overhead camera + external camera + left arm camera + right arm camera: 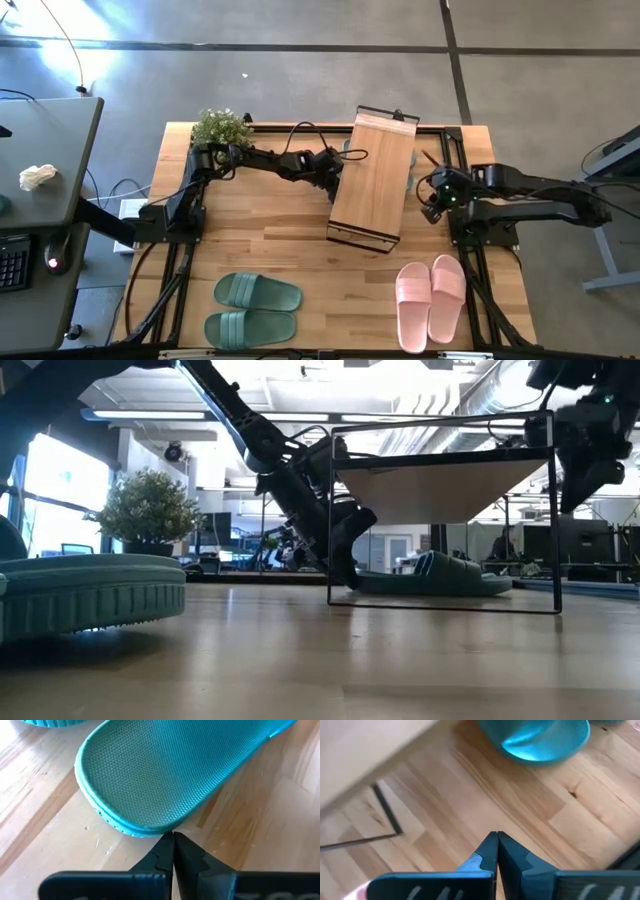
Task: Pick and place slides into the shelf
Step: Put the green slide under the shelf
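1. Seen from above, the table (270, 240) carries two pairs of slides along its near edge: a green pair (255, 309) on the left, lying sideways, and a pink pair (432, 298) on the right, side by side and touching.
2. Beyond them, toward the middle and far side, stands the shelf (372, 178), its plank top turned slightly askew to the table edges.
3. The left gripper (330, 172) sits low against the shelf's left long side; the right gripper (432, 200) hangs just off its right side.
4. The overhead camera hides what lies beneath the plank top, showing only slivers of green at its edges; the table-level camera shows a green slide under the shelf (440, 575), resting on the tabletop inside the thin dark frame.
5. That low camera also catches the left gripper (345, 570) down at the frame's edge, close beside that slide, and a near green slide (90, 595) looming large at the left.
6. The left wrist camera shows its fingertips (187, 851) pressed together, holding nothing, just short of a green slide's heel (165, 775).
7. The right wrist camera shows its fingertips (508, 851) likewise closed and empty above bare wood, with the rounded end of a green slide (540, 737) farther off.
8. At the far left corner stands a potted plant (222, 127).
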Robot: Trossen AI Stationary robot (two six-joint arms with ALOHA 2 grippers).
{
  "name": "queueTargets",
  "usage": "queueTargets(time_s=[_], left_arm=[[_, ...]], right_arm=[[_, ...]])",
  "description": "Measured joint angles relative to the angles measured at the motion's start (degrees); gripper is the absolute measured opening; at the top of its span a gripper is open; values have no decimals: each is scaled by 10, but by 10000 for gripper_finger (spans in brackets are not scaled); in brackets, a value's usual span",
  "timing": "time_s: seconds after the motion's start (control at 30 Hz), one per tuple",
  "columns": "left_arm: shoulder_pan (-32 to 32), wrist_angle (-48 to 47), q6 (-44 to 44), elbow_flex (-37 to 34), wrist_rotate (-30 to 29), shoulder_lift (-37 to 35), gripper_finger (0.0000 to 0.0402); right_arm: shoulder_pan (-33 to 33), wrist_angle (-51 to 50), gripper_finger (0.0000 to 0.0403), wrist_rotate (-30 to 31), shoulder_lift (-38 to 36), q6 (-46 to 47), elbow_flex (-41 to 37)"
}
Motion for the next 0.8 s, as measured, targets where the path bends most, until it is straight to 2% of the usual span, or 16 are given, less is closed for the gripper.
queueTargets(time_s=[0.5,0.67,0.8], left_arm=[[4,-1,-17,0,19,-1,0],[4,-14,1,0,32,-16,0],[4,-27,23,0,16,-35,0]], right_arm=[[0,16,0,7,-26,0,1],[0,16,0,-4,-26,0,1],[0,16,0,-7,-26,0,1]])
